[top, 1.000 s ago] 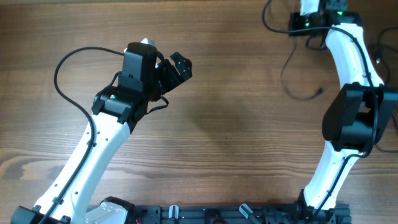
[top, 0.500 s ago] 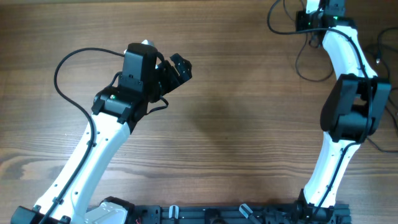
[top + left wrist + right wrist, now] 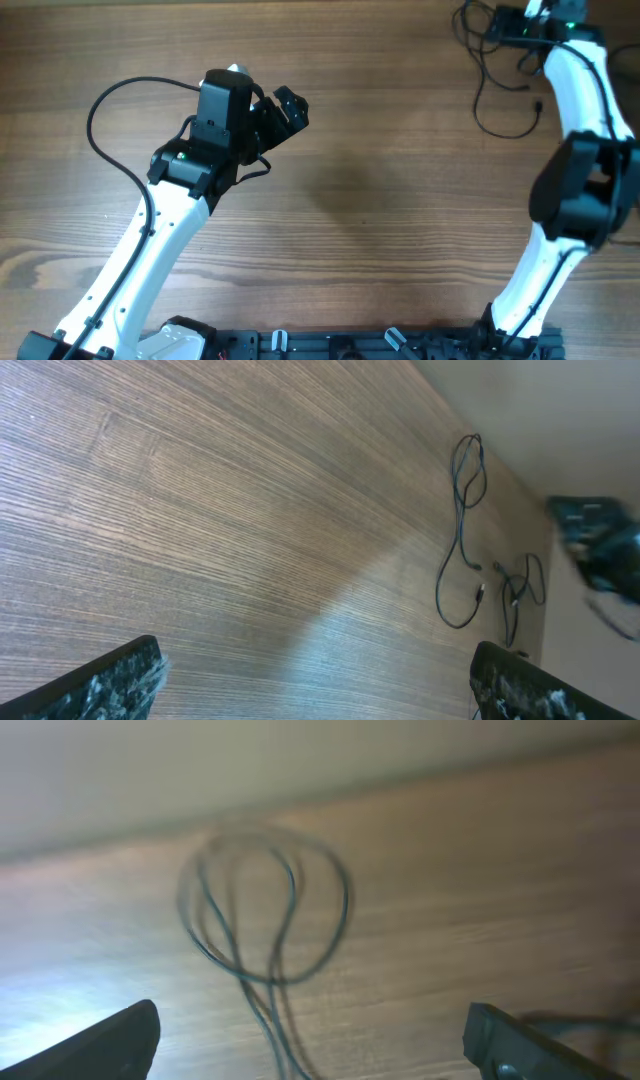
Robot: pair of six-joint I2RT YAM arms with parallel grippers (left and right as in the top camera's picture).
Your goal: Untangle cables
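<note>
The cables are thin black cords at the far right of the table. One cord (image 3: 477,108) curves below my right gripper (image 3: 500,27), and loops lie beside it at the far edge. In the right wrist view a blurred loop of cables (image 3: 265,910) lies on the wood and trails down between the wide-apart fingers of my right gripper (image 3: 320,1050), which is open and grips nothing. My left gripper (image 3: 280,112) hovers open over bare wood left of centre, far from the cords. The left wrist view shows its gripper (image 3: 315,690) with nothing in it and the cables (image 3: 463,530) in the distance.
The table is brown wood (image 3: 380,200). Thicker black cables hang off both arms, one arching beside the left arm (image 3: 95,120). The right arm (image 3: 585,190) stands along the right side. The far table edge meets a pale wall (image 3: 300,760) just beyond the cable loops.
The right arm has swung to the right along the far edge, and the loose cord below it has shifted right and up with it. The left arm has not moved.
</note>
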